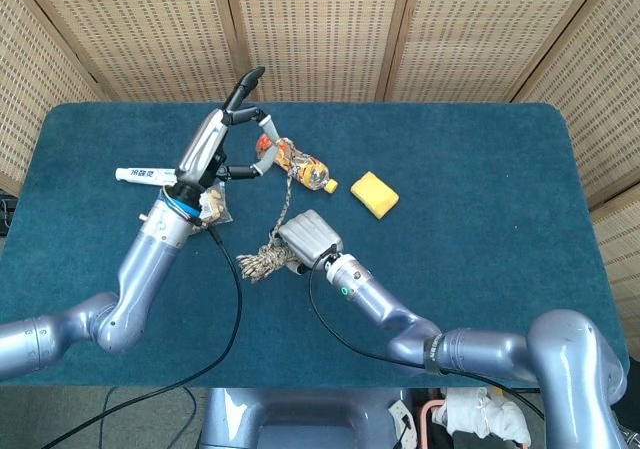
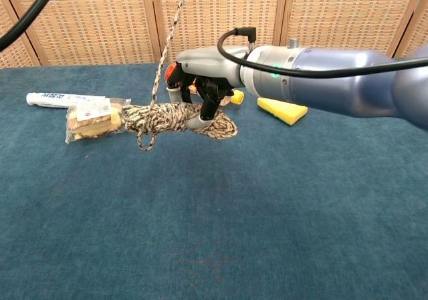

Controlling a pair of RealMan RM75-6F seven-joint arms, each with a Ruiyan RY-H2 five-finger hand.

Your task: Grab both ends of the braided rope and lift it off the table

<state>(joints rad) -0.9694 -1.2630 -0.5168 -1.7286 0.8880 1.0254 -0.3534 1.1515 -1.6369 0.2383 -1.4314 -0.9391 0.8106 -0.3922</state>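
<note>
**Rope status: one end raised, bundle held above table**

Head view places the braided rope (image 1: 264, 260) at centre frame, left of middle, as a coiled bundle held above the blue table (image 1: 480, 169). A single strand rises from the bundle slightly to the right, ending at the left hand (image 1: 232, 139). Chest view confirms the bundle (image 2: 170, 121) is clear of the cloth, the strand leaving through the top edge of the frame.

Left hand: raised above the table, thumb and one finger appear closed on the strand end, other fingers extended. Right hand (image 2: 200, 79): positioned over the right end of the bundle, fingers curled down into the coils and closed around them.

Surrounding items: a snack packet (image 2: 93, 119) lies beyond the left end of the bundle; a white tube (image 2: 50, 99) lies behind it. A bottle (image 1: 300, 166) and a yellow sponge (image 1: 374, 194) sit near the upper centre.

Fault conditions, as judged:
- The right hand may hold mid-coil, not the true end; lifting further would then leave loops hanging or dragging.
- The thin pinch at the left hand may slip under load.
- Loose coils may snag and drag the snack packet.
</note>
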